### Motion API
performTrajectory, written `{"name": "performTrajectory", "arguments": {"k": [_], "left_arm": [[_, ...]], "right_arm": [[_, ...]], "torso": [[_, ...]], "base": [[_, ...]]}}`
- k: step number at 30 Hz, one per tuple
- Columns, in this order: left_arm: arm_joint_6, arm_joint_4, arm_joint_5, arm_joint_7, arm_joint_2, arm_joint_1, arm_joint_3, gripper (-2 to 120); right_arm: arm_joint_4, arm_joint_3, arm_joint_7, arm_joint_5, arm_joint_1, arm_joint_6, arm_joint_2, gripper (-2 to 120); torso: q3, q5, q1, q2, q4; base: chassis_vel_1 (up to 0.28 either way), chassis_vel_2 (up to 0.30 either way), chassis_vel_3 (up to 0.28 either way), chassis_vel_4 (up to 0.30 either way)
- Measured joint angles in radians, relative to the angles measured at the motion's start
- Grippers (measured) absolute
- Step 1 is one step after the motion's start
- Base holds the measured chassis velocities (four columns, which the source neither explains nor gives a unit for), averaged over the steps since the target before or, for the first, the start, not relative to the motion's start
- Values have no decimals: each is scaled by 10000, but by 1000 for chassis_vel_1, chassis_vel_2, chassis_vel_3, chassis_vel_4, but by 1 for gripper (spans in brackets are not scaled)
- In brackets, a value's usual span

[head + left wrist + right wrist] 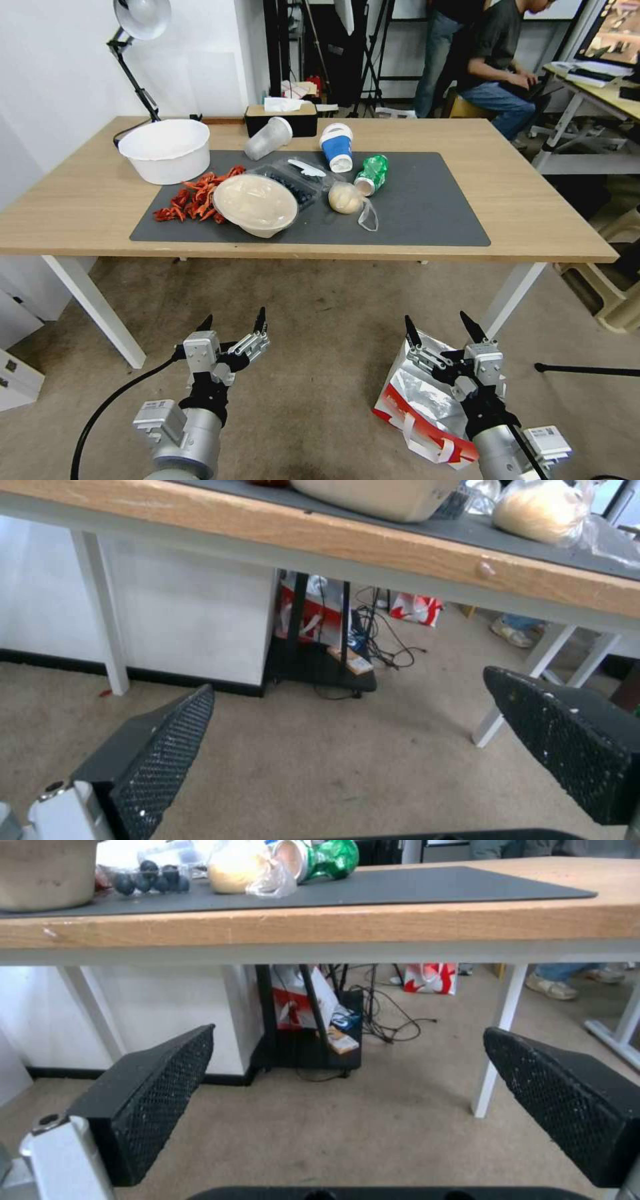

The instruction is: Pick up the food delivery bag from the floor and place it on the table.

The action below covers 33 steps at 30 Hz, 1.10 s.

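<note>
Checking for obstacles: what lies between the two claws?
Bare floor, in the head view: nothing lies between the left claw and the right claw.

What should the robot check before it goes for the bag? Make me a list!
1. Bag on the floor, not lifted: ok.
2. Right tool open and empty: ok. It is above the bag in the head view.
3. Left tool open and empty, off to the bag's side: ok.
4. Handle easy to grab: cannot tell; the right arm covers part of the bag.
5. Free spot on the table: ok. The right end of the mat is bare; bowls, cups and food lie on its left and middle.
6. Floor between the tools bare: ok.
</note>
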Motion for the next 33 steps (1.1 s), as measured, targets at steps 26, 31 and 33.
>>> {"name": "performTrajectory", "arguments": {"k": [26,31,33], "left_arm": [[-222,310,59,148,52,-97,-86,100],[-262,311,81,183,36,-115,-68,100],[-315,311,114,211,30,-116,-66,100]], "right_arm": [[-188,-53,-25,-116,17,123,0,100],[-188,-55,-27,-119,26,140,0,100],[-205,-36,-28,-116,34,155,0,100]], "torso": [[-659,0,-443,-1101,0],[-766,-1,-511,-1277,0],[-833,0,-557,-1388,0]], "base": [[0,0,0,0],[0,0,0,0],[0,0,0,0]]}}
